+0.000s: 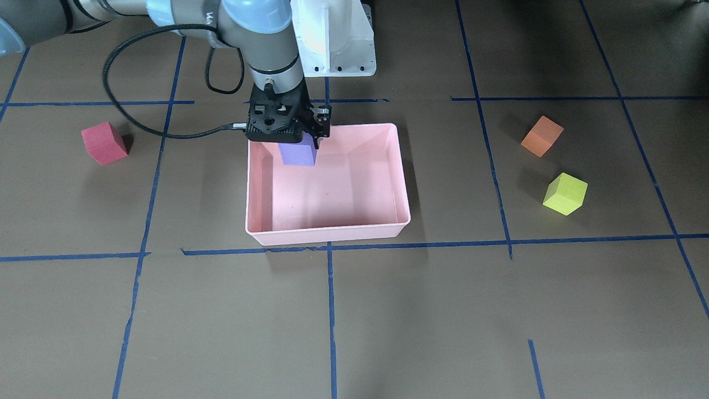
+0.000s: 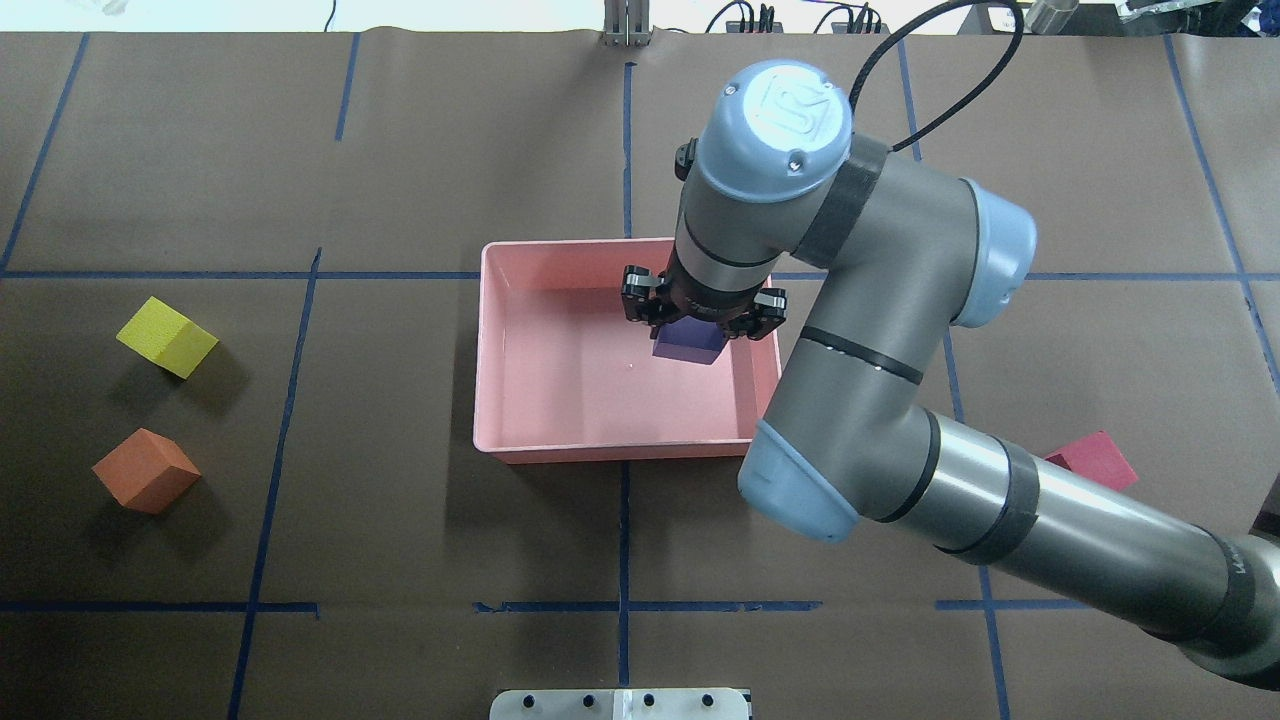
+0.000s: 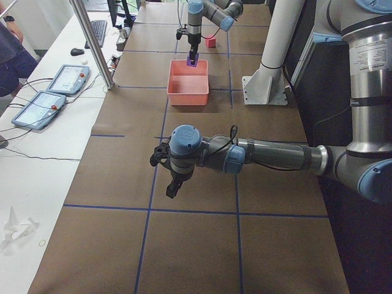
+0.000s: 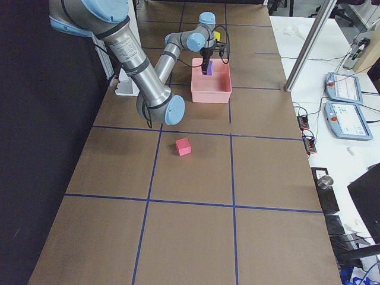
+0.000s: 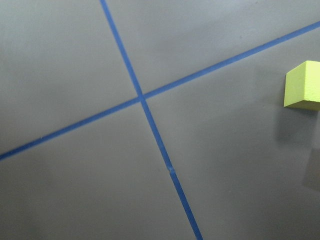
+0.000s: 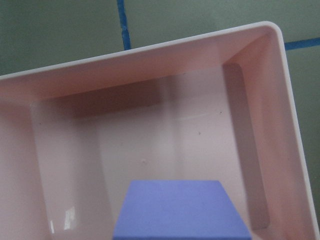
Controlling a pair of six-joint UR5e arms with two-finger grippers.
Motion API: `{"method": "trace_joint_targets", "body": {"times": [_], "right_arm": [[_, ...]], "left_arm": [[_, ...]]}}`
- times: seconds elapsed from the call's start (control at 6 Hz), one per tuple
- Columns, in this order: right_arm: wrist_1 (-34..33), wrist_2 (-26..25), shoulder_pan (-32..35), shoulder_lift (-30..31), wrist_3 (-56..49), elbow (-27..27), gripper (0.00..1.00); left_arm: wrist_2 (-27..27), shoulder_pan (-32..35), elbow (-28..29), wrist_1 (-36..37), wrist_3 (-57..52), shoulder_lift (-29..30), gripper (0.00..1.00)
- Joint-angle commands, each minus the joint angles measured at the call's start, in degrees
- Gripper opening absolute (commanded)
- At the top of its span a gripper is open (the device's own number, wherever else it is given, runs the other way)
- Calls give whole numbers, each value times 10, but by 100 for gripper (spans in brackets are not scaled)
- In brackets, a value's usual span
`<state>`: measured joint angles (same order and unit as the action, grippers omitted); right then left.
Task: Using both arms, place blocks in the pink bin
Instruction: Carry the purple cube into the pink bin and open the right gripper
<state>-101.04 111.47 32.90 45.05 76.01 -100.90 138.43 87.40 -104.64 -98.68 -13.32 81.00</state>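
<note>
My right gripper (image 1: 299, 145) is opening to release the purple block (image 1: 298, 154) well above the floor of the pink bin (image 1: 332, 235), near the bin's corner on the robot's side. The overhead view shows the same release (image 2: 688, 342). The red block (image 1: 103, 143) lies on the table on my right side. The orange block (image 1: 541, 136) and the yellow-green block (image 1: 565, 193) lie on my left side. My left gripper (image 3: 170, 185) shows only in the exterior left view, far from the bin; I cannot tell whether it is open. The left wrist view shows the yellow-green block (image 5: 303, 85).
The white pedestal (image 1: 338, 39) stands behind the bin at the robot's base. Blue tape lines (image 1: 331, 310) divide the brown table into squares. Operator tablets (image 3: 52, 92) lie on a side desk beyond the table.
</note>
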Motion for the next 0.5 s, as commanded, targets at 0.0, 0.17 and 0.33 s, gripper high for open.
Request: {"method": "trace_joint_targets", "body": {"times": [0.0, 0.17, 0.33], "right_arm": [[-2, -4, -5, -1, -8, -2, 100], [-17, 6, 15, 1, -44, -3, 100], [-47, 31, 54, 6, -111, -4, 100]], "left_arm": [[6, -72, 3, -60, 41, 12, 100], [4, -117, 20, -56, 43, 45, 100], [4, -119, 58, -63, 84, 92, 100]]}}
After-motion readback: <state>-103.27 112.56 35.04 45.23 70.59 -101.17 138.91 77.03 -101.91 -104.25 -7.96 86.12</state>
